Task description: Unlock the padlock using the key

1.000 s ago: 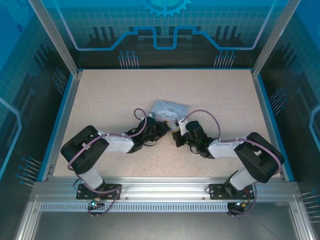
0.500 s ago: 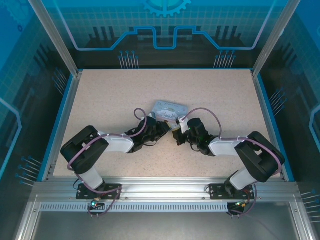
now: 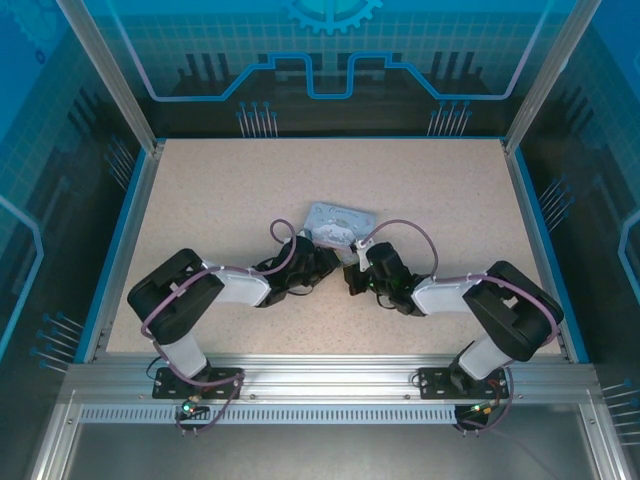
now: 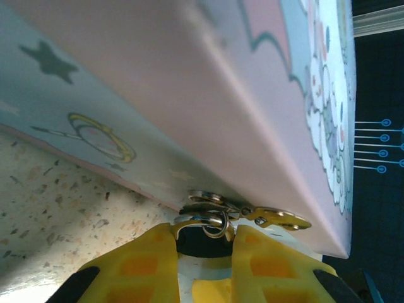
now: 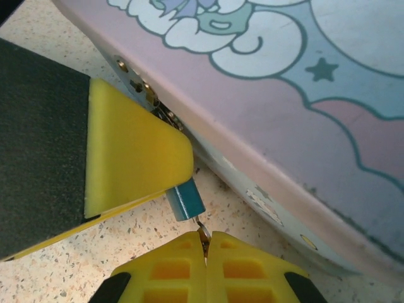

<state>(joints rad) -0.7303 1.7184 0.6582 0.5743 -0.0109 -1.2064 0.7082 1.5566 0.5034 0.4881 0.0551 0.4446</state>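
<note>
The padlock (image 5: 186,199), a tiny teal-blue metal block with a small shackle, sits at the clasp of the pale blue and pink rectangular tin (image 5: 303,126). It is pinched between the fingers of the left hand (image 4: 203,235), with only its lower end poking out. Straight ahead of the right hand (image 5: 205,247), whose fingers are clamped on the thin dark metal key (image 5: 202,235), that end meets the key's tip. Both pieces look rigid, light and slick. I judge the padlock is best held flat across its body and the key by its bow, close to the fingertips, lest the sliver twist or slip.
</note>
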